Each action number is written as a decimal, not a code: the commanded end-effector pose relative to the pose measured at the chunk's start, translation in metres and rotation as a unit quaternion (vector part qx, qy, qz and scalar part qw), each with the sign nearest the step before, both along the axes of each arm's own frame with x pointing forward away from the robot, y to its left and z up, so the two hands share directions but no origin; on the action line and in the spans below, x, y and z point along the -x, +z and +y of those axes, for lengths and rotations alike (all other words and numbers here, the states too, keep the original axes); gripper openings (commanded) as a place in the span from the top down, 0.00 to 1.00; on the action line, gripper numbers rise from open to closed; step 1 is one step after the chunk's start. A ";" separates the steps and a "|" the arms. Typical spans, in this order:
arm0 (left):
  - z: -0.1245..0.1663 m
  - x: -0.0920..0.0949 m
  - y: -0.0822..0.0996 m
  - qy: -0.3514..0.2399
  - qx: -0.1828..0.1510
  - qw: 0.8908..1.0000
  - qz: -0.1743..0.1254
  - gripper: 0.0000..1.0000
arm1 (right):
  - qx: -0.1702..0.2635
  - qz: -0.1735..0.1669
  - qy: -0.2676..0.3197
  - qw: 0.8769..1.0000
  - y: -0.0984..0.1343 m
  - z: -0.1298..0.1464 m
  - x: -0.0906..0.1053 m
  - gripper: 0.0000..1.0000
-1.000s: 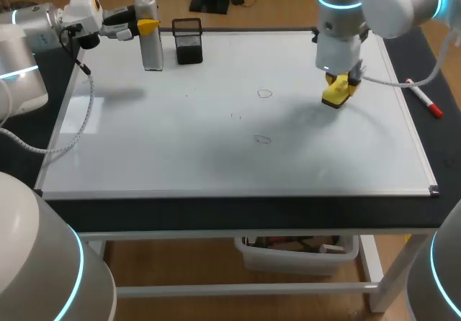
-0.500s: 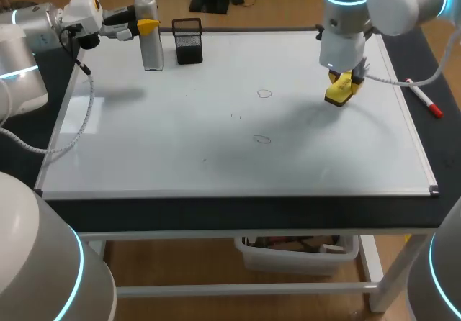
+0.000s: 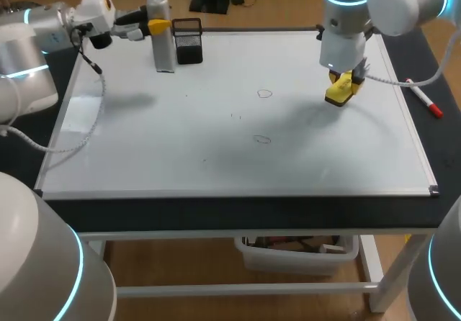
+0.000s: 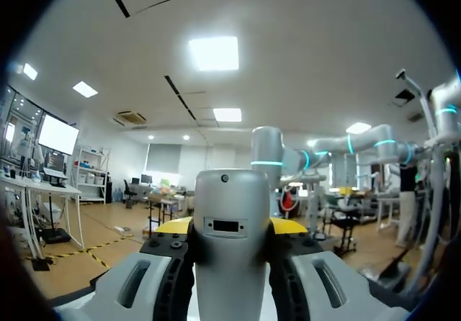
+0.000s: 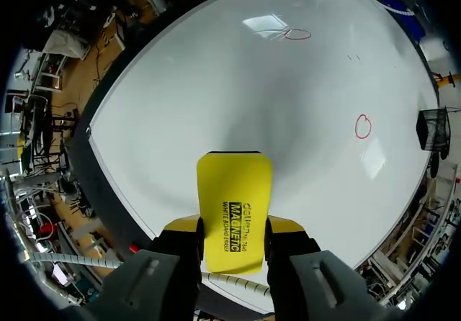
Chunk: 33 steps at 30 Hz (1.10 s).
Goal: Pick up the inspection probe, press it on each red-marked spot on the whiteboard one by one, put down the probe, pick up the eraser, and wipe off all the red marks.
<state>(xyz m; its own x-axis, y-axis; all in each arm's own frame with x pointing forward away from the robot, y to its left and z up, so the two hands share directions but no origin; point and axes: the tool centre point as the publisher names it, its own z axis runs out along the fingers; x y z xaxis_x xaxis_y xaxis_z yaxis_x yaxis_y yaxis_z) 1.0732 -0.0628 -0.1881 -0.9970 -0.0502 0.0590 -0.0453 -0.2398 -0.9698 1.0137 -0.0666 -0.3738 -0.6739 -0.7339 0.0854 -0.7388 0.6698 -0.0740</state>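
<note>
**Holding arrangement.** Our left gripper [image 3: 154, 27] has its jaws clamped on the grey cylindrical metal inspection probe [image 3: 163, 39], one finger on each side. The probe stands upright over the far left part of the white rectangular whiteboard [image 3: 216, 166], just beside the black wire-mesh pen holder [image 3: 188, 40]. We judge that the upright hold keeps its lower end facing the board for pressing.

Our right gripper [image 5: 234, 225] has its jaws clamped on the two long edges of the yellow rectangular magnetic eraser [image 5: 235, 204]. It is over the far right part of the board. This hold presumably leaves the flat wiping face turned down towards the board.

Two red oval marks [image 3: 264, 93] [image 3: 261, 139] sit near the board's middle, well apart from both tools. A red-capped marker pen [image 3: 425, 105] lies on the dark table off the board's right edge.

**Not determinable.**
- The left wrist view cuts off the probe's lower end. From the head view we cannot tell whether it rests on the board or hangs just above it.
- The eraser's wiping face is hidden. Its shadow falls to one side, so we judge it lifted, not in contact.
- Faint specks between the two ovals are too small to identify.
</note>
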 end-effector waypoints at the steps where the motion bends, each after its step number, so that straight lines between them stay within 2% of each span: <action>1: -0.027 0.005 -0.004 -0.012 0.012 1.000 0.002 1.00 | 0.001 0.000 0.001 1.000 0.001 -0.001 -0.001 1.00; 9: -0.082 0.018 -0.008 -0.073 0.015 0.997 0.002 1.00 | 0.001 0.000 0.001 1.000 0.001 -0.001 -0.001 1.00; 20: -0.150 0.020 -0.022 -0.084 0.012 0.996 0.009 1.00 | 0.001 0.000 0.001 1.000 0.001 -0.001 -0.001 1.00; 33: -0.206 0.018 -0.037 -0.097 0.009 0.995 0.007 1.00 | 0.001 0.000 0.001 1.000 0.001 -0.001 -0.001 1.00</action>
